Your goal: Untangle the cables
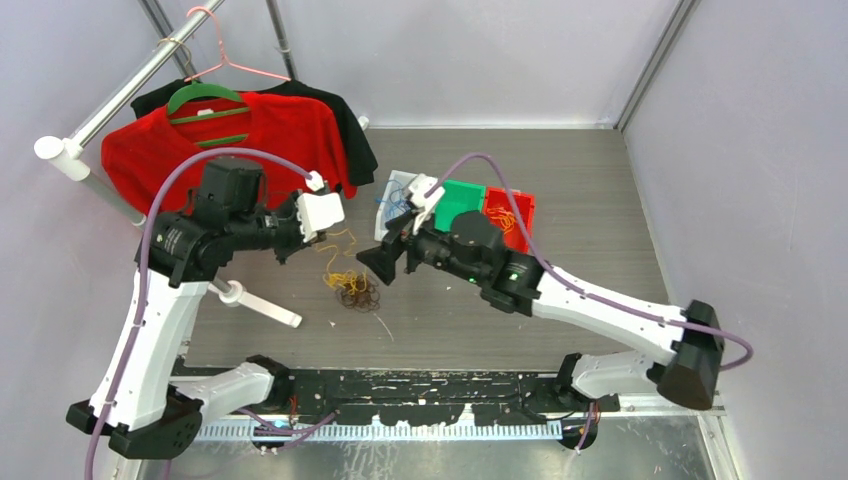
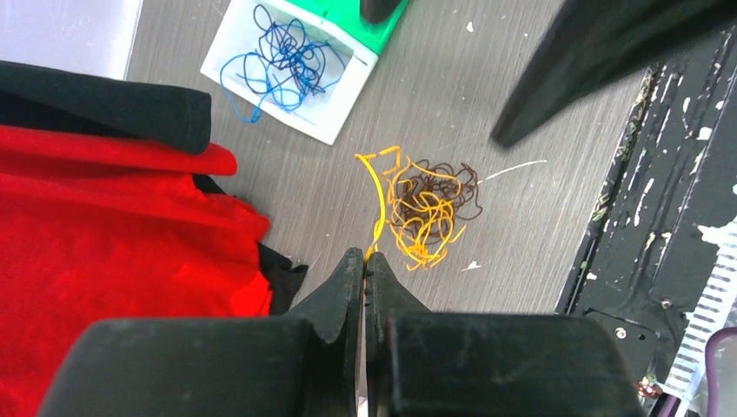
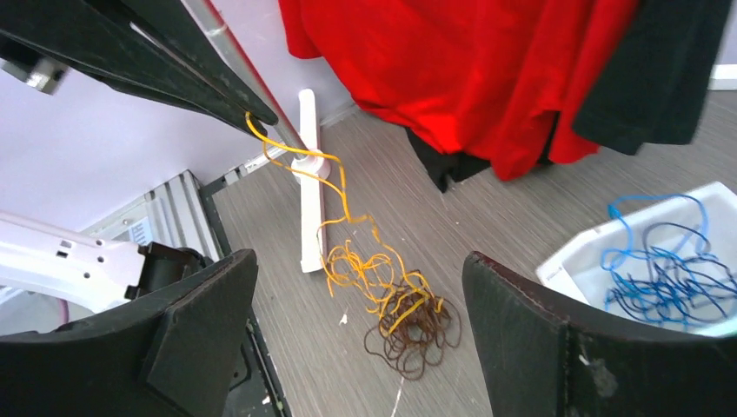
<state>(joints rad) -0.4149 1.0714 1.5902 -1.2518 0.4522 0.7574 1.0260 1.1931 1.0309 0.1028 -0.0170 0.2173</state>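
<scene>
A clump of yellow-orange and dark brown cables [image 1: 352, 287] lies on the grey table between my arms. My left gripper [image 1: 338, 232] is shut on one yellow-orange strand [image 2: 380, 195] and holds it partway along, above the clump [image 2: 430, 208]. In the right wrist view that strand [image 3: 335, 187] runs from the left gripper's tips [image 3: 261, 117] down to the clump [image 3: 408, 321]. My right gripper [image 1: 378, 262] is open and empty above the clump, its jaws wide apart [image 3: 358, 259]. Blue cables [image 2: 282, 52] lie in a white tray [image 2: 228, 54]. More yellow-orange cables [image 1: 503, 220] lie in a red tray [image 1: 524, 200].
A green tray [image 1: 462, 200] stands between the white tray [image 1: 397, 185] and the red tray. A red shirt [image 1: 260, 140] and a black shirt [image 1: 352, 135] hang from a rack at the back left. A white bar [image 1: 265, 308] lies left of the clump.
</scene>
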